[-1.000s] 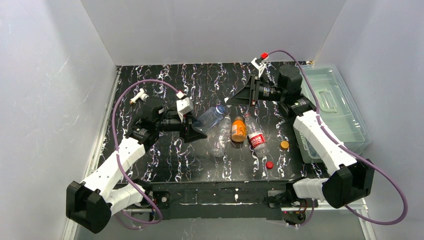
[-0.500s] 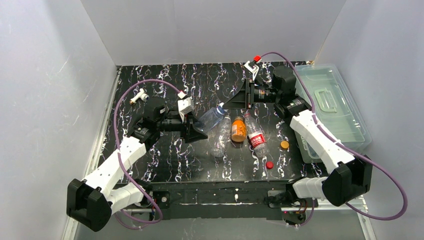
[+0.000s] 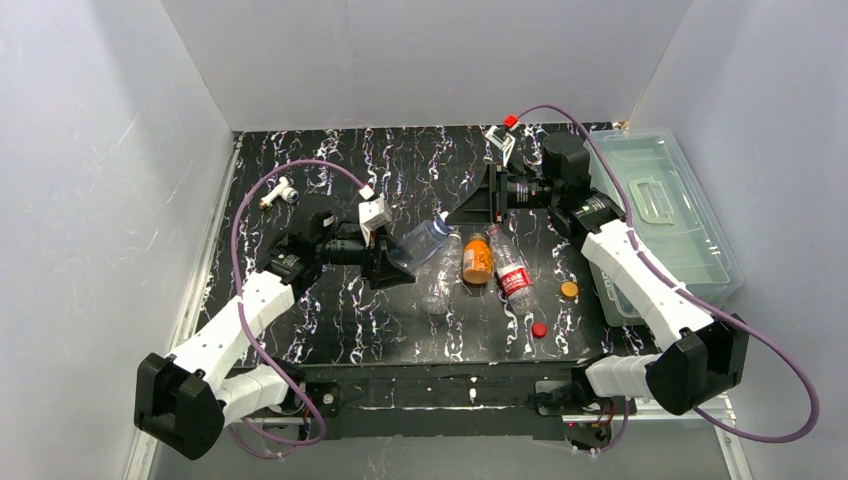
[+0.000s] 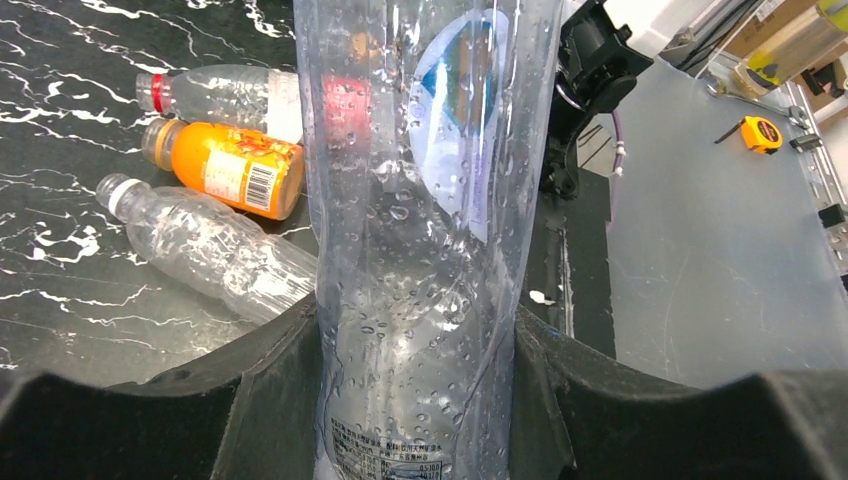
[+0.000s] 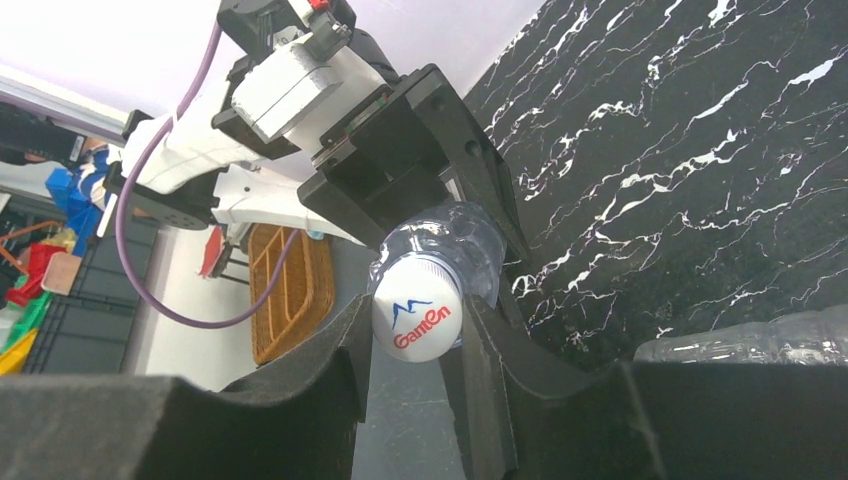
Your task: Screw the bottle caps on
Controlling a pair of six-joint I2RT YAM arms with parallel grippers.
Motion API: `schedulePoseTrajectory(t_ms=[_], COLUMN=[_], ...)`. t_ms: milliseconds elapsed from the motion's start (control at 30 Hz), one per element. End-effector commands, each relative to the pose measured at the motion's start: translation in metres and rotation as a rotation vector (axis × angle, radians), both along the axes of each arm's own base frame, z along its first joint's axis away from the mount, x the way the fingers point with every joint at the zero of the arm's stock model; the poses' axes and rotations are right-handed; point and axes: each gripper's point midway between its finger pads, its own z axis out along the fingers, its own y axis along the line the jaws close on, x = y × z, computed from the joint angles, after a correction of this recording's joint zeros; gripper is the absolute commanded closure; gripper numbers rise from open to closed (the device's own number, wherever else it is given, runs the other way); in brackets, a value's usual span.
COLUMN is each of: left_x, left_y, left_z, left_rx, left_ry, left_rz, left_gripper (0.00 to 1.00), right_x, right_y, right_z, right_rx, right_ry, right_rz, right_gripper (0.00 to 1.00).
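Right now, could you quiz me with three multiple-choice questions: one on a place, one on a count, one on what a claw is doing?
1. Where is the clear plastic box?
A) right side of the table
B) far left corner
C) between the arms' bases
2. How many bottles lie flat?
A) one
B) three
C) five
3. What does the left gripper hold?
A) nothing
B) a screwdriver
C) a blue-labelled bottle
Answers: 1 A, it lines the right edge. 2 B: clear bottle, orange bottle, red-labelled bottle. 3 C: clamped there, while the right gripper pinches the white cap at its mouth.

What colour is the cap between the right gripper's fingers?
White cap, red-and-blue logo; right wrist view.
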Motion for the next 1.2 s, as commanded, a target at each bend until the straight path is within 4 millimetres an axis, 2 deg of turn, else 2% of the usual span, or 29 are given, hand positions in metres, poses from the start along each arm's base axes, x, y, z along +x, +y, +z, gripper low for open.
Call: schedulePoseTrajectory(t_ms=[0, 300, 467, 767, 1167], left_x=[0.009, 0.007, 0.005, 0.002, 0.001], left_y=[-0.005, -0.003, -0.003, -0.005, -0.004], left_z=[0.021, 0.018, 0.019, 0.019, 0.013], left_rx=[-0.027, 0.008, 0.013, 0.02, 0.043], left_ry=[-0.059, -0.009, 0.012, 0.064, 0.109], left_rz=[0.002, 0.003, 0.002, -0.021, -0.015], left_gripper=[1.0, 1.0, 1.0, 1.0, 1.0], right_x=[-0.035, -0.043, -0.044, -0.051, -0.057], right_y=[0.004, 0.003, 0.002, 0.005, 0.009], right_z=[0.012, 0.015, 0.008, 0.015, 0.013], right_rx=[0.005, -0.018, -0.073, -0.055, -0.055], right_ry=[-0.039, -0.081, -0.095, -0.118, -0.132], right_rz=[0.127, 0.151, 0.152, 0.184, 0.216], right_gripper=[0.77, 0.77, 0.77, 0.77, 0.74])
